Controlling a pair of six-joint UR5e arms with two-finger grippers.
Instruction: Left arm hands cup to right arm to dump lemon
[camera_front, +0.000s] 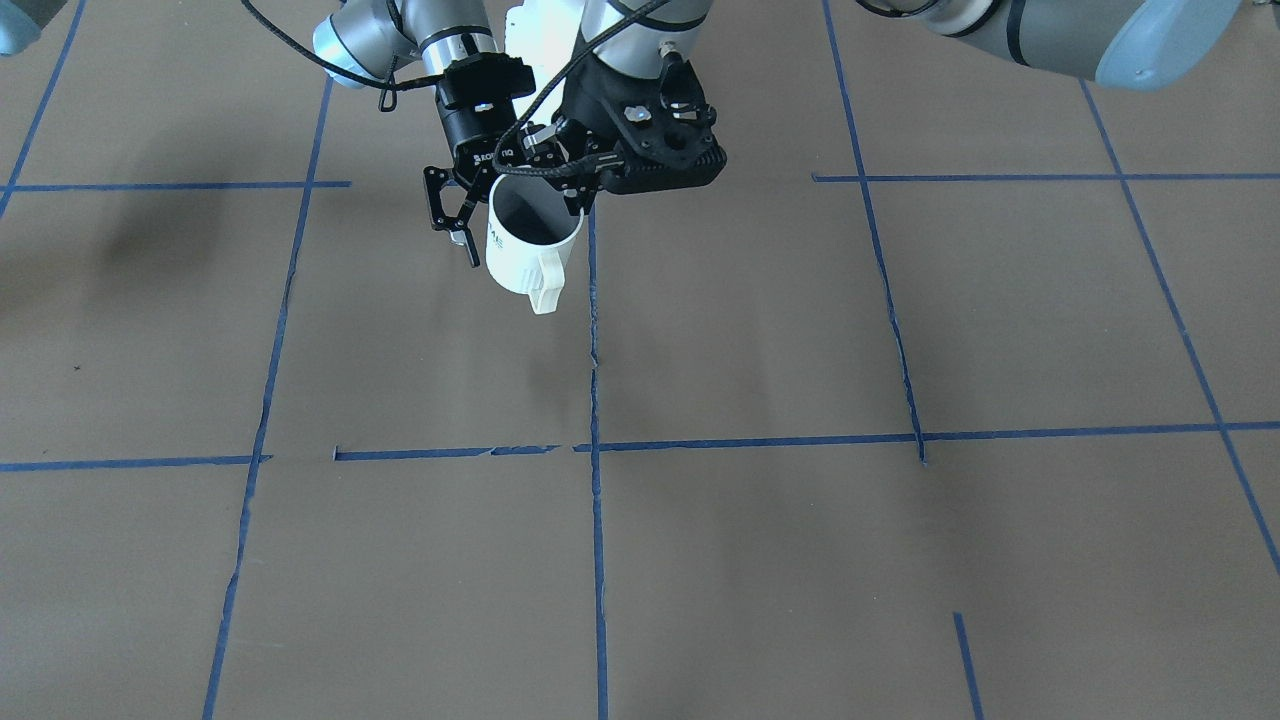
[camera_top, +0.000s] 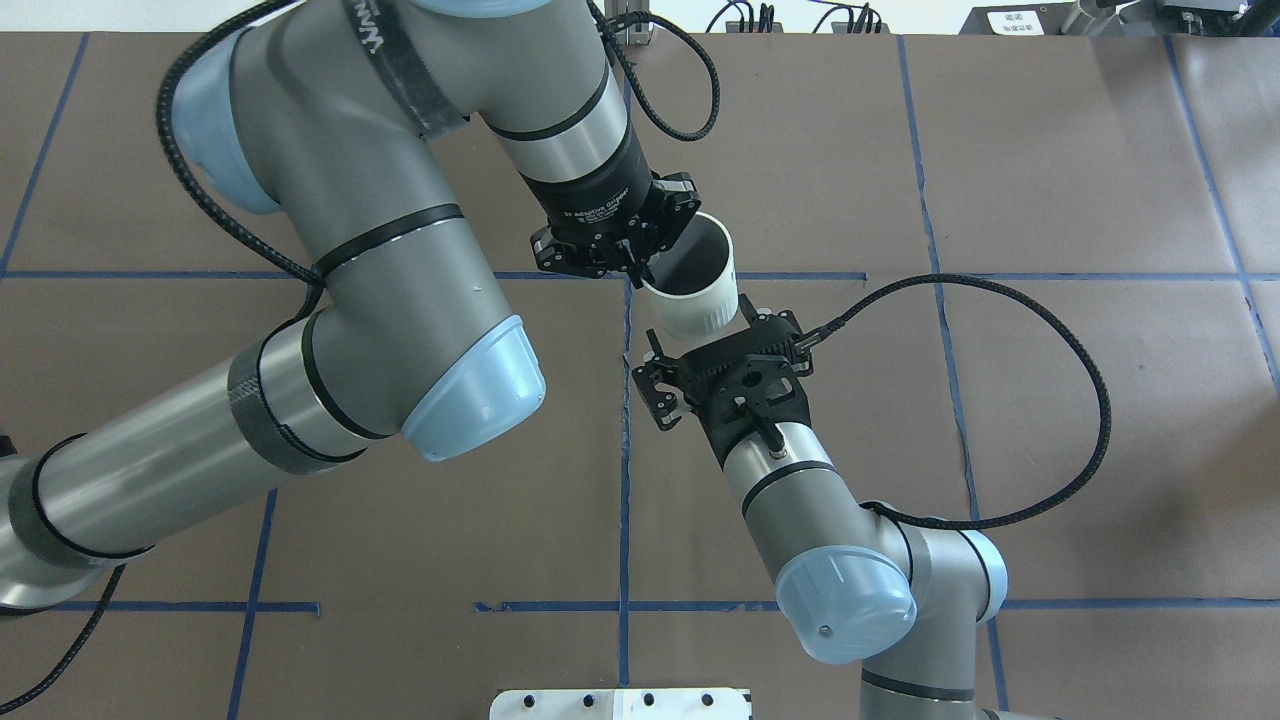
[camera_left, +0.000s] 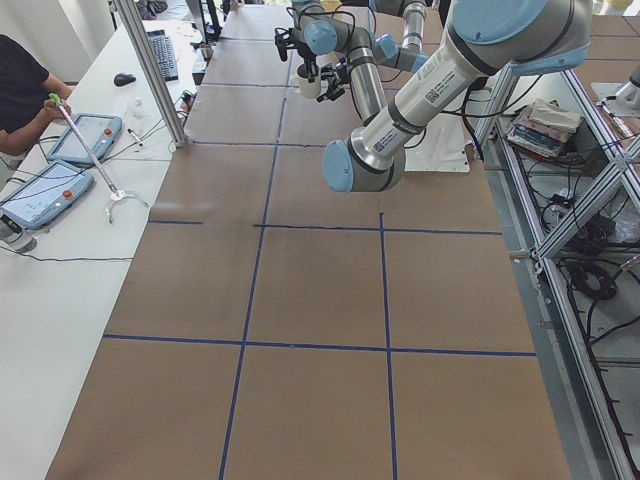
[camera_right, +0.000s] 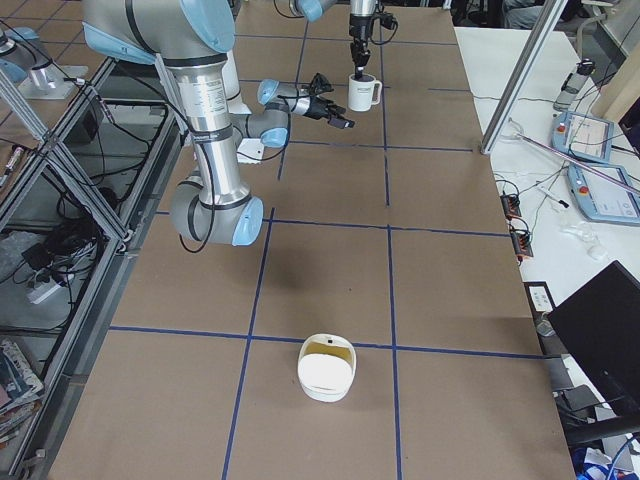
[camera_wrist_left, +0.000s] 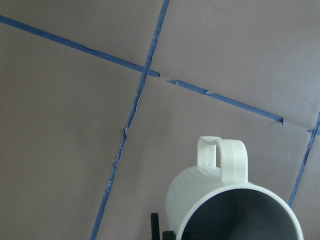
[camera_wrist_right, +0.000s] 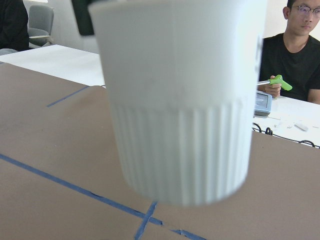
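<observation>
Nearest the robot, the right arm (camera_top: 850, 560) reaches forward almost level. Its bulky black perforated housing hides much of the right gripper (camera_top: 718, 350). The fingers look spread, just short of the cup (camera_top: 690, 305) and not touching it.

The cup hangs above the brown paper-covered table (camera_front: 760, 560), near a blue tape line (camera_front: 597, 400). It is about upright, with its handle toward the far side. It is white, ribbed on the lower half and smooth above. Its grey inside lies in shadow, so what it holds cannot be made out, and the side lettering is mostly cut off.

Just beyond, the left gripper (camera_top: 630, 265) points straight down and pinches the cup's wall at the rim. Only the outer finger (camera_wrist_left: 155, 227) shows clearly. The left arm (camera_top: 380, 300), grey with light-blue caps, folds in a big bend.

Past the table sits an operator (camera_wrist_right: 300, 50) in black.
</observation>
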